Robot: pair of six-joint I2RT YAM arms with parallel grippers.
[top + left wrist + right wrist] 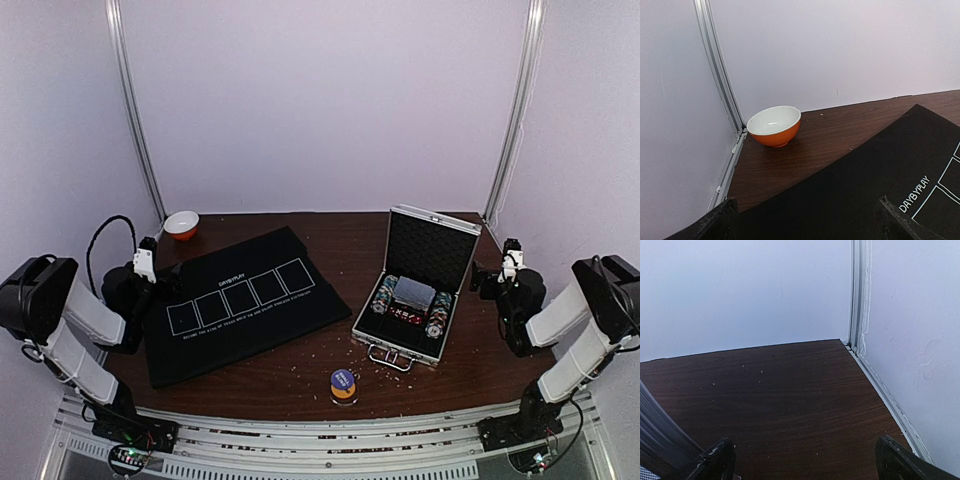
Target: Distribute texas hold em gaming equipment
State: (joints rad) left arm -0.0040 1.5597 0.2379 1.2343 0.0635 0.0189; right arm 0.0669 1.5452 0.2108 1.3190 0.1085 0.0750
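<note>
A black mat (235,300) is laid out flat. "DAYBYPLAY" is printed on it in white, above five white boxes. The small line under the boxes cannot be read. Right of the mat an open case (432,245) is seen. Cards (413,293) are kept in its middle, with chips (385,295) on both sides. Discs (343,385) are stacked in front of the mat's right corner, purple on top. A bowl (181,224) is set behind the mat's left end. The left gripper (807,222) is held wide open and empty over the mat's left edge. The right gripper (807,460) is held wide open and empty, far right of the mat.
</note>
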